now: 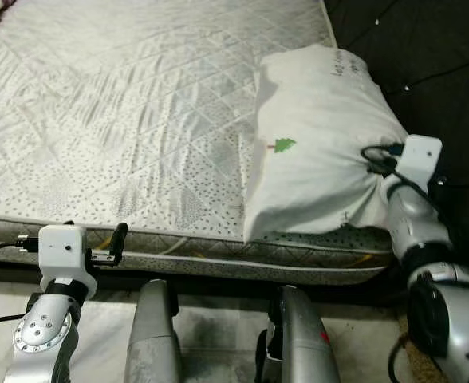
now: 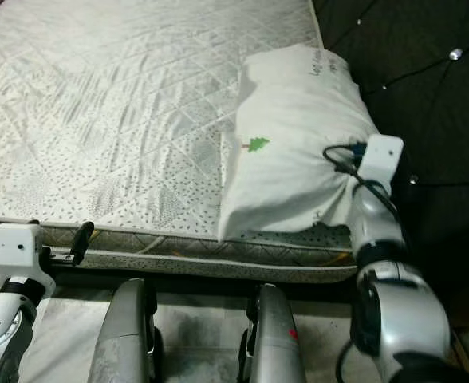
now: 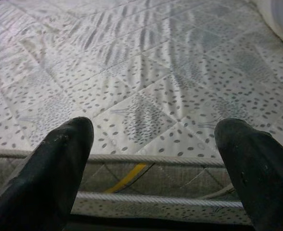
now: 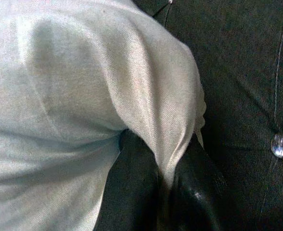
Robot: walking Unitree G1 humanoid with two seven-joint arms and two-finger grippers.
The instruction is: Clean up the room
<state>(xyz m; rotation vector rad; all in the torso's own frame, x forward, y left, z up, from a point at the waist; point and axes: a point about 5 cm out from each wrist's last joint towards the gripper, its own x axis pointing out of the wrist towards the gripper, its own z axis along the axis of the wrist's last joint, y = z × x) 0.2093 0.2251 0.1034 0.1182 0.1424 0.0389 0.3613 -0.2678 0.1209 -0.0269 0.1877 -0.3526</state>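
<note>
On the bare mattress [image 1: 139,112], near its right edge and close against the dark tufted headboard [image 1: 434,56], the white pillow [image 1: 318,144] is lying flat, its small green tree print [image 1: 284,145] facing up. The right gripper [image 4: 168,187] is pinching a fold of the pillowcase at the pillow's near right corner: in the right wrist view both black fingers [image 4: 136,187] are pressing together with a ridge of cloth caught between them, so it is clamped on the pillow. Fabric is bunching and radiating toward that corner in the head views, which suggests the cloth is under some tension; a corner pinch gives a thin gripper a purchase that the pillow's soft bulk would not.

The left gripper [image 3: 153,159] is hovering at the mattress's near edge, well apart from the pillow, fingers spread wide with nothing between them. Below it the piped side of the mattress is showing. Judgement: this arm is waiting rather than working, perhaps placed for a second hold.

Step in hand, as I read it: positioning the pillow at the head of the bed as part of tidying. The pillow is sitting slightly askew to the mattress edge. Risk: a one-corner grip may let the case slide off the filling, or let the pillow swing when moved.
</note>
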